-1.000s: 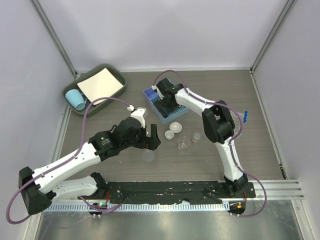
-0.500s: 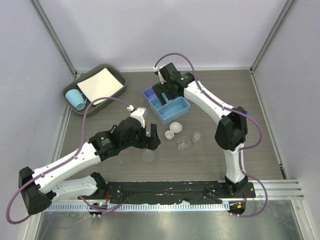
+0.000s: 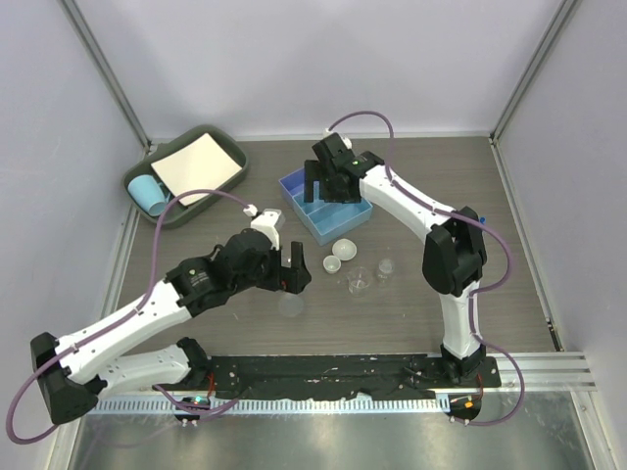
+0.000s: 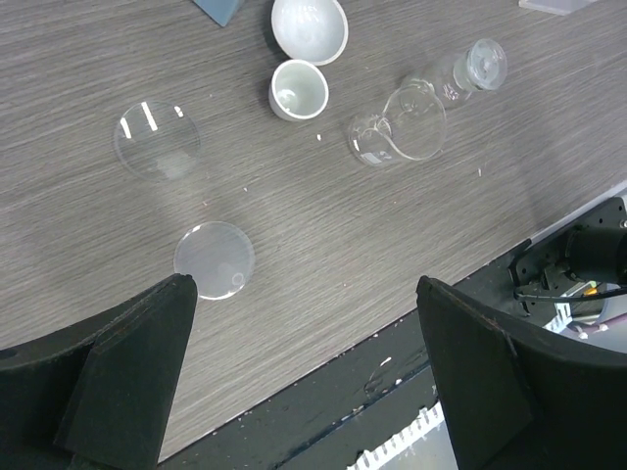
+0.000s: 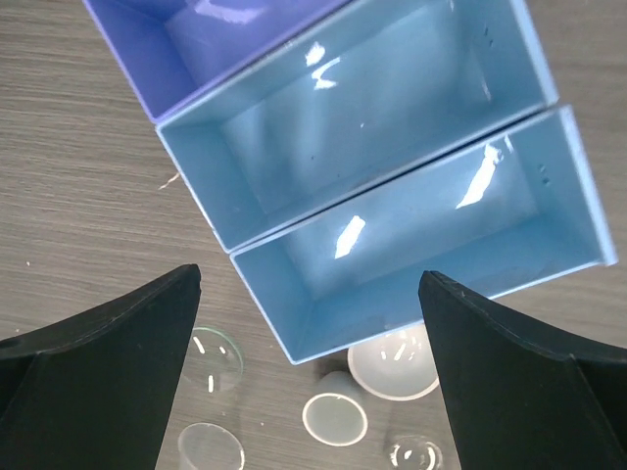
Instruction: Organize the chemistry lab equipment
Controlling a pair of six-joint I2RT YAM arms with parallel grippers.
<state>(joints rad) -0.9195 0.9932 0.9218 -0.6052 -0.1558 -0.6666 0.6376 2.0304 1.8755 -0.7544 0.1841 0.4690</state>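
Nearest the front edge of the bench, our left gripper (image 4: 306, 289) hangs with its fingers spread wide and nothing between them. Just under it lies a flat clear dish (image 4: 214, 259), with a second clear dish (image 4: 157, 140) a little farther in. We judge the nearer one to be the piece to lift. It lies flat on the wood and gives little edge to catch, so we should centre over it, come straight down so the fingers straddle its rim, and close gently, or it may skate away or chip.

Farther in, toward the middle of the bench, sit two whitish dishes (image 4: 309, 27), a small flask (image 4: 397, 137) and a tiny clear vessel (image 4: 470, 69), close together. We should keep the open fingers clear of these.

Toward the back edge, our right gripper (image 5: 309, 279) hovers over the light-blue divided box (image 3: 338, 217), jaws wide and holding nothing. The compartments we see hold nothing. It should go down and close on the box to straighten it.
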